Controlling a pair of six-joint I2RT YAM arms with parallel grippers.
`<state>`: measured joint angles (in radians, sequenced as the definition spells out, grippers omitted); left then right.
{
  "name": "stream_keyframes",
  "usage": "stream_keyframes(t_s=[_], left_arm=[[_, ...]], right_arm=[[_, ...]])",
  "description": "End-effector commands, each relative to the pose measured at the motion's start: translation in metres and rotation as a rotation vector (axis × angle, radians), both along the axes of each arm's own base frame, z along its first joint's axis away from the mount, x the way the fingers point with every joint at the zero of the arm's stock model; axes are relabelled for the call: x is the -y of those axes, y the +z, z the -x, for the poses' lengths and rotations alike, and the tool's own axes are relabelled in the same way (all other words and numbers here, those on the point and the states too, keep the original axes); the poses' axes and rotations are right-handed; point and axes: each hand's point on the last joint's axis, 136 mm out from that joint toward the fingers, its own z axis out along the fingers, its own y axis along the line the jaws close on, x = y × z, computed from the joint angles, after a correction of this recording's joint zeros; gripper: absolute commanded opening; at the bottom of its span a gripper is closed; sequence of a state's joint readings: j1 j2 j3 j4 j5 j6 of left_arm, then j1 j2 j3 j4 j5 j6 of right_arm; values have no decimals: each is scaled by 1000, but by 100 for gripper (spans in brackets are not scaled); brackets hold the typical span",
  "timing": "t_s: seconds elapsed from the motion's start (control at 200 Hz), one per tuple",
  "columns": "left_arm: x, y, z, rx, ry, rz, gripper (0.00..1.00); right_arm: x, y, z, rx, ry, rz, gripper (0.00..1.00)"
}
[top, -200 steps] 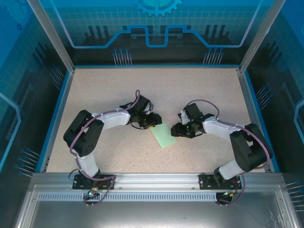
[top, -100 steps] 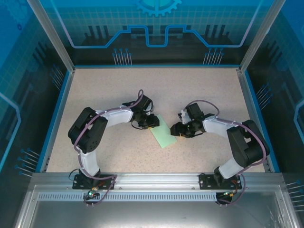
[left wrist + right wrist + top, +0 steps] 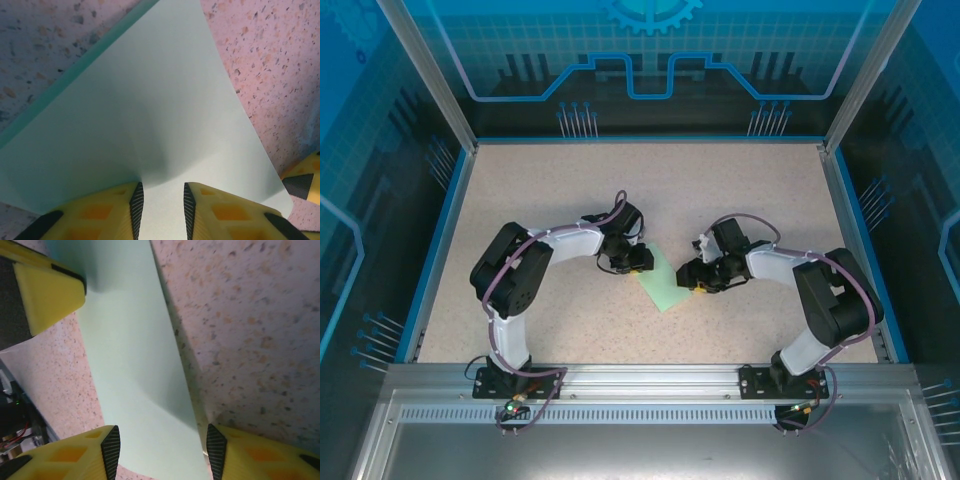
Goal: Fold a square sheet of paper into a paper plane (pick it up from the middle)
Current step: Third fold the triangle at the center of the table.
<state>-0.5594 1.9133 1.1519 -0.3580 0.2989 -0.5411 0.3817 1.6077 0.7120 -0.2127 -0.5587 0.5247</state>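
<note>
Near table centre: the rectangular sheet of paper (image 3: 662, 285) lies on the speckled table (image 3: 550, 190), just toward 6 o'clock
Left gripper (image 3: 160, 192): at the sheet's 10 o'clock corner, jaws narrowed about a soft raised ridge; gripped or not, I cannot tell
Right gripper (image 3: 162, 440): at its 3 o'clock edge, jaws spread astride the paper
Risk: an off-middle squeeze could set a stray crease, or the thin sheet could slip free on lifting
Count: one sheet, two grippers, four yellow fingers (image 3: 100, 215)

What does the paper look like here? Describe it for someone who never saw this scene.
On the speckled beige table, look at the middle, where the two arms' tips meet. The sheet of paper lies between the left gripper and right gripper, pale mint green against black arms.
</note>
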Motion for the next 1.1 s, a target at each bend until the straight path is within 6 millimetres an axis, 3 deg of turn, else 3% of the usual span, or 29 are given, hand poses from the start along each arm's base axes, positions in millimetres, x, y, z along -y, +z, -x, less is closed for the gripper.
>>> stream_keyframes(t_s=[0.0, 0.76, 1.095], left_arm=[[-4, -13, 4, -21, -22, -47, 31], [-2, -12, 5, -20, -40, -36, 31], [0, -9, 4, -16, -45, -24, 31]], right_arm=[[-7, 5, 7, -36, 6, -78, 52], [10, 19, 20, -41, -57, -82, 42], [11, 21, 20, -41, -60, -71, 24]])
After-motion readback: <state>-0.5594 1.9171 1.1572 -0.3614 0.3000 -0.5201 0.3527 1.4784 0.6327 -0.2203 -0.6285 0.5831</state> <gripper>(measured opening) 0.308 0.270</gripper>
